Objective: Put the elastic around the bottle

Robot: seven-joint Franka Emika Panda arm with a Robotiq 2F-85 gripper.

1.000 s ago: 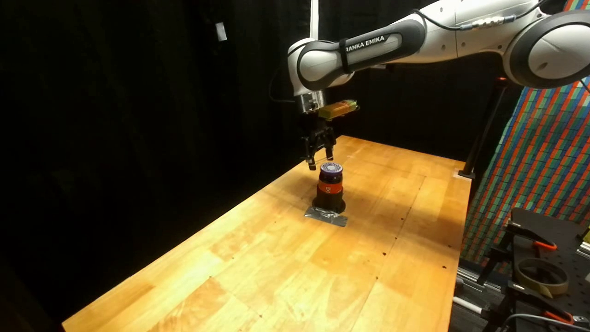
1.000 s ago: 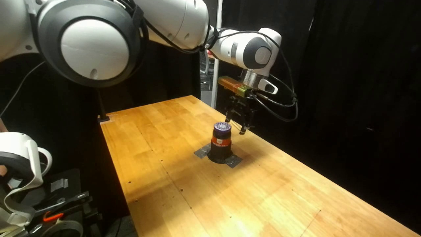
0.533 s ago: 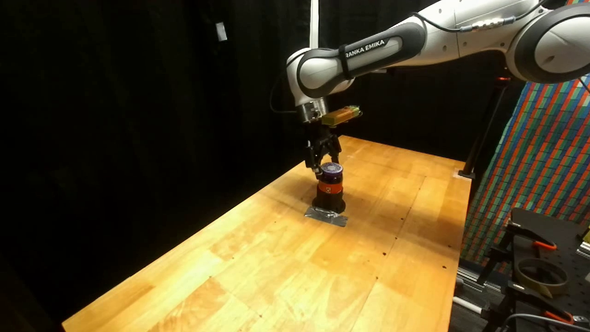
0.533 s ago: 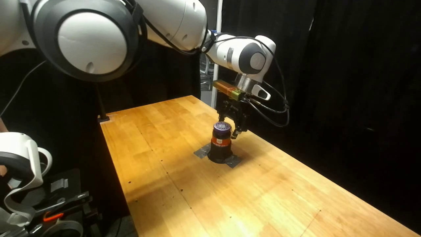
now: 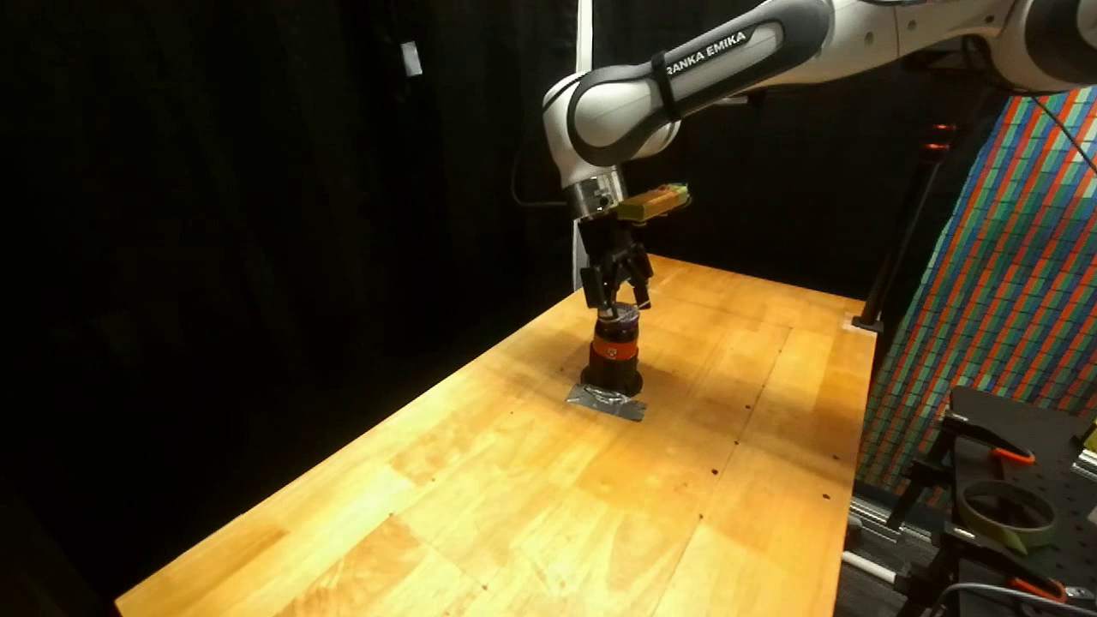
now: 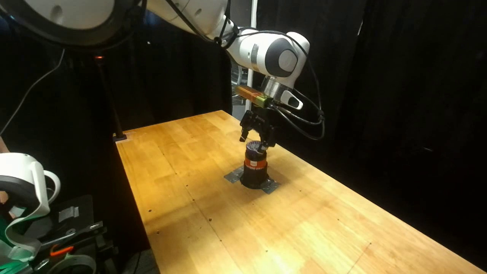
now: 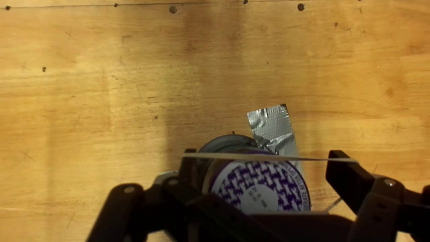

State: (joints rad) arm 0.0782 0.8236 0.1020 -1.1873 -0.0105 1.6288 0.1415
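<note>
In the wrist view, the gripper [image 7: 263,158] is hanging, fingers far apart, over the upright bottle [image 7: 278,188]; from one fingertip at its ten o'clock, the elastic [image 7: 235,156] is stretching past twelve, above silver tape [image 7: 271,124], to the other at two.

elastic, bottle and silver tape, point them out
Elastic [image 7: 235,156], wrist view, on its stretched strand.
Bottle [image 6: 255,164], in an exterior view, on its orange label.
Silver tape [image 7: 271,124], wrist view, on its upper part.

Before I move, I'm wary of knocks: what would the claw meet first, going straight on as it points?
Probably the lid of the bottle: one finger of the claw overlaps it in both exterior views. Whether they touch is unclear.
</note>
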